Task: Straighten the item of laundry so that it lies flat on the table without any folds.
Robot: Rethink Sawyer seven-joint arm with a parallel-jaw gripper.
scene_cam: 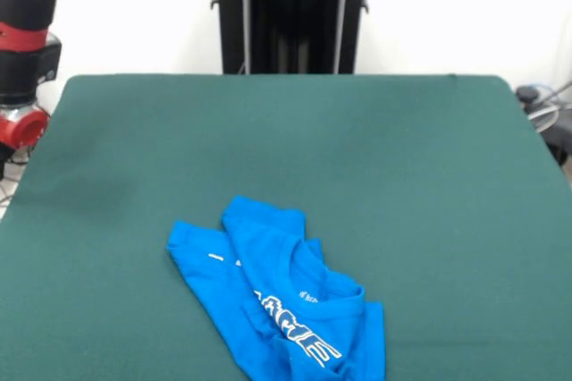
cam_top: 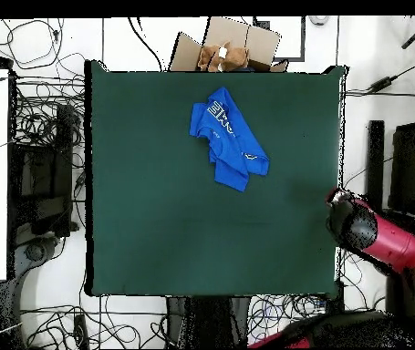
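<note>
Shirt (cam_top: 228,137), folded over itself, lies near the table's (cam_top: 202,237) edge farthest from our base, long axis slanting, well apart from our drawn-back arm (cam_top: 375,232), whose claw we cannot see.

Bright, even light from above in both views, without hard shadows. Only a faint darker patch on the left part of the table (scene_cam: 107,184) in the front view. White wall behind nearly washed out. Soft glare on the red arm (cam_top: 384,239) in the overhead view. Slightly soft focus, no motion blur.
</note>
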